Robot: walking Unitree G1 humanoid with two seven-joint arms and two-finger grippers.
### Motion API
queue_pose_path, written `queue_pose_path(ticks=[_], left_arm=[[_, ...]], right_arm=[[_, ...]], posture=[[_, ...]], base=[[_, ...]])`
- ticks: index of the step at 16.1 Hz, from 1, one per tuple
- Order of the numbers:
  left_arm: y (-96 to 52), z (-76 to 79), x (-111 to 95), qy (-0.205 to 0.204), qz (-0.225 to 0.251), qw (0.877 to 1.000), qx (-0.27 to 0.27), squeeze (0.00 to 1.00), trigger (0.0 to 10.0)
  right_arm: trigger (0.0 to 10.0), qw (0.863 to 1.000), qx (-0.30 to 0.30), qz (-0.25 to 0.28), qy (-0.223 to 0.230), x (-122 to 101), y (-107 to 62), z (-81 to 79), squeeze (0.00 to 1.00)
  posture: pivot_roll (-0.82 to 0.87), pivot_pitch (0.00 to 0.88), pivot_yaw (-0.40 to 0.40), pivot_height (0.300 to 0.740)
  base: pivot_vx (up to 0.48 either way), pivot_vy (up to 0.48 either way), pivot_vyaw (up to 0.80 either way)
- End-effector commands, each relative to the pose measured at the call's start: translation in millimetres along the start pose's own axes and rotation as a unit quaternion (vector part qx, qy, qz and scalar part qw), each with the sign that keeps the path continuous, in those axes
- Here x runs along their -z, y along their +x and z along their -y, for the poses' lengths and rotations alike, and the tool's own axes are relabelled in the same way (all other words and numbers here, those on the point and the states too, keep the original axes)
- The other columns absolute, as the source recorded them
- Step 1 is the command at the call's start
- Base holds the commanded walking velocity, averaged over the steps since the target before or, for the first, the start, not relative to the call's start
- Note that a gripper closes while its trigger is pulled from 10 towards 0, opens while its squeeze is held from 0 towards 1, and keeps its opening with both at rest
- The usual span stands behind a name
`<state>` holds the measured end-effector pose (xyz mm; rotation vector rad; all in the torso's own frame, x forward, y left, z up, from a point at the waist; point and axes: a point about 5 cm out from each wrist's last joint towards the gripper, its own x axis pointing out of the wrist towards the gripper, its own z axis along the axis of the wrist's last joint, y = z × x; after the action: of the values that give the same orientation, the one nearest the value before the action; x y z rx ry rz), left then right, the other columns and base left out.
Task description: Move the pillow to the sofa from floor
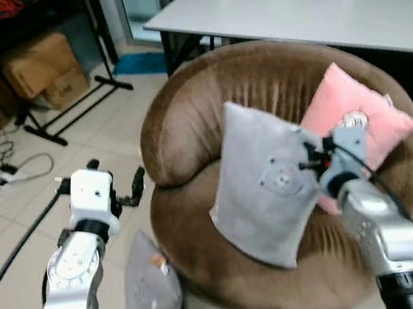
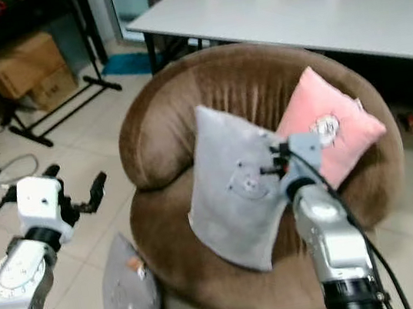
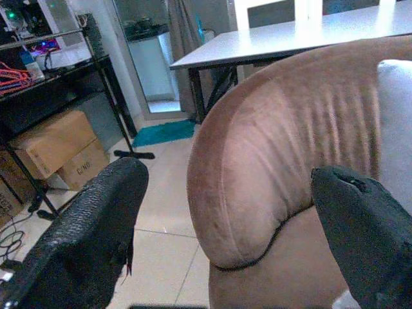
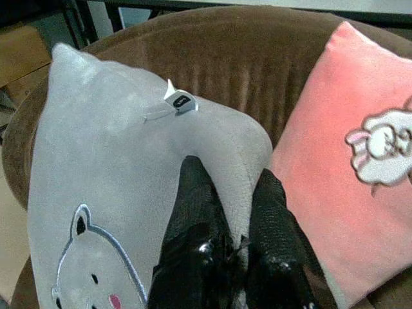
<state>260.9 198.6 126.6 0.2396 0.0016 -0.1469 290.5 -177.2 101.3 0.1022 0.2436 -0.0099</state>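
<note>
Right gripper [image 4: 225, 206]: its two black fingers pinch the upper corner of the grey pillow [image 1: 265, 184], a fold of fabric squeezed between them; this corner grip lets the pillow hang free while it is lowered. The grey pillow stands tilted on the seat of the brown sofa [image 1: 187, 126], leaning toward the backrest, so the placement appears nearly complete, with only the release left to do. At the gripper's 2 o'clock in the head view, touching the grey pillow's edge, a pink pillow [image 1: 357, 120] rests against the backrest. Left gripper [image 1: 120, 198]: fingers spread wide and empty, held at the sofa's 9 o'clock, beside its outer wall. A second grey pillow [image 1: 150, 295] lies on the tiled floor [image 1: 102, 131] at the sofa's 7 o'clock, propped against its base. A white table [image 1: 309, 7] stands behind at 12 o'clock.
</note>
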Motion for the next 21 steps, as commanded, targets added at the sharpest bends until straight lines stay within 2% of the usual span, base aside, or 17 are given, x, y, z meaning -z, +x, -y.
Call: queue_pose_path(ticks=[1, 3, 6, 9, 13, 15, 16, 18, 21], left_arm=[[-1.3, -6.1, -1.3, 0.008, 0.0, 1.0, -0.002, 0.0, 10.0], [-1.6, -5.9, -1.1, 0.011, -0.002, 1.0, 0.005, 0.0, 10.0], [-7.9, 2.3, 7.6, 0.038, -0.026, 0.996, 0.075, 0.0, 10.0], [-8.9, -1.3, 6.3, 0.031, -0.024, 0.996, 0.086, 0.0, 10.0], [-15.8, 4.6, 10.7, 0.031, -0.045, 0.988, 0.148, 0.0, 10.0], [-22.8, 11.8, 19.5, 0.039, -0.075, 0.974, 0.211, 0.0, 10.0], [-23.5, 12.5, 21.0, 0.045, -0.08, 0.97, 0.224, 0.0, 10.0], [-20.9, 11.0, 19.4, 0.042, -0.079, 0.968, 0.236, 0.0, 10.0], [-20.5, 10.2, 19.3, 0.038, -0.081, 0.966, 0.243, 0.0, 10.0]], right_arm=[[10.0, 1.0, -0.016, 0.015, 0.001, -7.0, 2.2, -10.5, 0.0], [10.0, 1.0, -0.023, 0.019, 0.004, -10.0, 2.3, -12.7, 0.0], [10.0, 0.999, -0.042, 0.017, -0.003, -15.2, 1.7, -17.9, 0.0], [10.0, 0.999, -0.051, 0.018, 0.004, -18.8, 2.2, -22.9, 0.0], [10.0, 0.996, -0.06, 0.012, 0.058, -24.1, 8.8, -28.3, 0.0], [10.0, 0.995, -0.027, -0.005, 0.098, -21.1, 20.6, -24.2, 0.0], [10.0, 0.994, -0.005, -0.011, 0.107, -18.8, 26.8, -20.5, 0.0], [10.0, 0.988, 0.043, -0.011, 0.151, -19.2, 48.6, -7.9, 0.0], [10.0, 0.984, 0.077, -0.009, 0.16, -23.5, 61.2, 8.0, 0.0]], posture=[[0.0, 0.0, 0.009, 0.74], [0.0, 0.0, 0.01, 0.74], [0.0, 0.0, 0.0, 0.74], [0.01, 0.0, -0.009, 0.74], [0.02, 0.0, -0.019, 0.74], [0.02, 0.0, -0.022, 0.74], [0.02, 0.0, -0.017, 0.74], [0.02, 0.0, -0.016, 0.74], [0.03, 0.0, -0.022, 0.74]], base=[[0.349, 0.0, -0.8], [0.349, 0.0, -0.8], [0.0, 0.0, 0.0], [0.0, 0.0, 0.0], [0.0, 0.0, 0.0], [0.0, 0.0, 0.0], [0.0, 0.0, 0.0], [0.0, 0.0, 0.0], [0.0, 0.0, 0.0]])
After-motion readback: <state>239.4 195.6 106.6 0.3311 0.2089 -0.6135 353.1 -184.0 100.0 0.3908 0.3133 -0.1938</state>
